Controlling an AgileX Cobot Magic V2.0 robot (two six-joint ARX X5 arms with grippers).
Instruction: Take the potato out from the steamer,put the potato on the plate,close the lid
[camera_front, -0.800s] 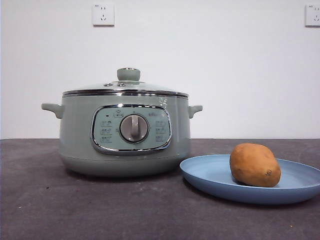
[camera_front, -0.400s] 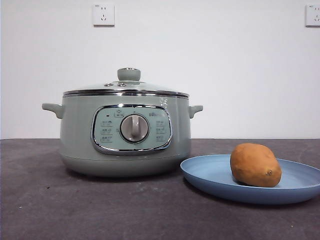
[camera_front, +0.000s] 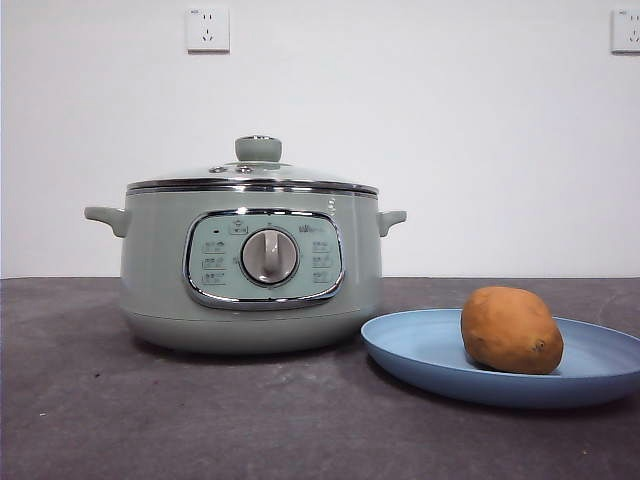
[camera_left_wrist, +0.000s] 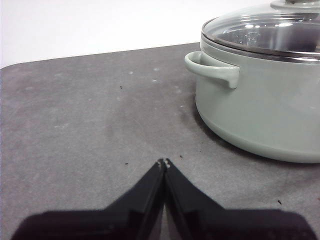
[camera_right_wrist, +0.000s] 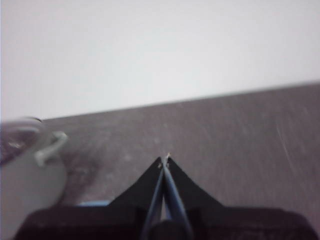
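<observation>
The steamer (camera_front: 250, 268) stands on the dark surface (camera_front: 200, 420), left of centre in the front view, its control panel (camera_front: 263, 258) and silver dial (camera_front: 269, 256) facing the camera. The lid (camera_front: 252, 180) sits on the pot, its chrome rim level all round and its pale green knob (camera_front: 258, 148) at twelve o'clock on top. A small handle sticks out at nine o'clock (camera_front: 106, 217) and another at three o'clock (camera_front: 390, 219).

The plate (camera_front: 420, 350) lies on the surface at about four o'clock from the steamer, its near-left rim just beside the pot's base; whether they touch cannot be told. The potato (camera_front: 511, 330) rests on the plate, toward the middle, with a small dark spot on its end at the three o'clock side.

Neither arm shows in the front view. In the left wrist view the left tool (camera_left_wrist: 164, 163) hangs above bare surface, its two black jaws pressed together at the tips and holding nothing; the steamer (camera_left_wrist: 260, 95) with its lid (camera_left_wrist: 265, 30) stands near, apart from the tool. In the right wrist view, which is blurred, the right tool (camera_right_wrist: 164, 160) is likewise closed on nothing above the surface; a steamer handle (camera_right_wrist: 50, 147) shows off to one side and a sliver of blue plate rim (camera_right_wrist: 92, 203) lies close under the tool.

Two white sockets (camera_front: 207, 29) are on the wall behind.
</observation>
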